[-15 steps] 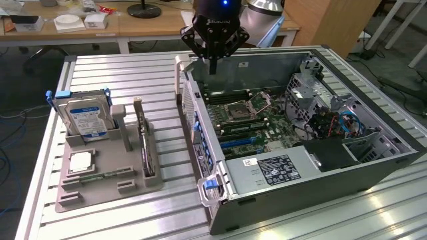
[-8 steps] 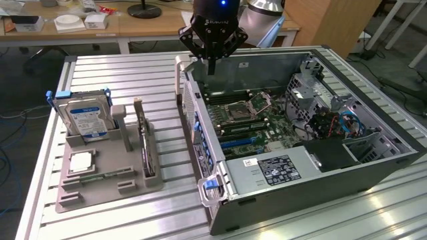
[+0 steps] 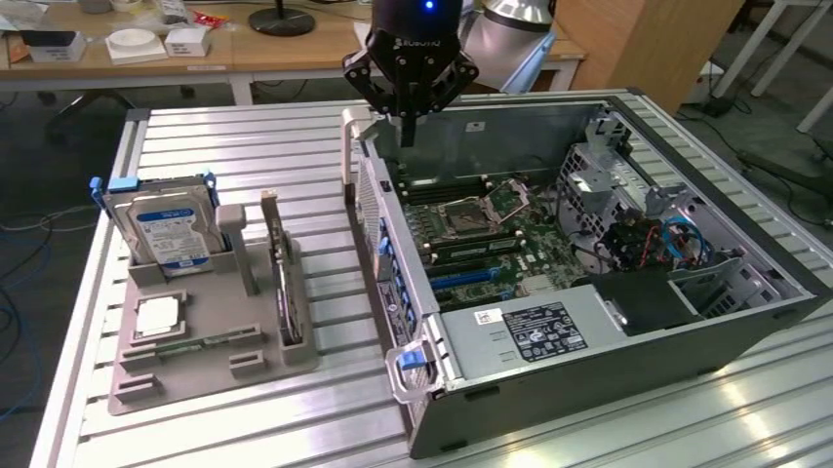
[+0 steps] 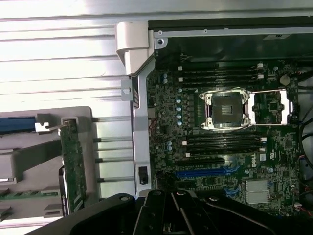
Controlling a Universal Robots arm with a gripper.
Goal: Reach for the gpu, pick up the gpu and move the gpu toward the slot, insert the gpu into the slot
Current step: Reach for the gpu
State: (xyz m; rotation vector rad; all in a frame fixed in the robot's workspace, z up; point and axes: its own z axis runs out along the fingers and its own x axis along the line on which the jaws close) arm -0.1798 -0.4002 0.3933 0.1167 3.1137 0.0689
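- Slatted metal table (image 3: 234, 156) carries everything; desks and floor cables lie behind it.
- Exterior view's left: a grey holder (image 3: 195, 366) has a hard drive (image 3: 163, 229) upright at its back. The gpu (image 3: 287, 307) stands on edge in the holder's groove nearest the case, untouched.
- Exterior view's right: an open computer case (image 3: 586, 390) with the motherboard (image 3: 508, 239) exposed. The case's side wall stands between gpu and board.
- Wrist view looks straight down on the board: processor socket (image 4: 227, 108), blue slot (image 4: 205, 172), gpu (image 4: 74, 166) edge-on beside the case wall.
- Exterior view gives height: the gripper (image 3: 406, 135) hangs over the case's back corner, fingers pressed together, holding nothing, well apart from the gpu.
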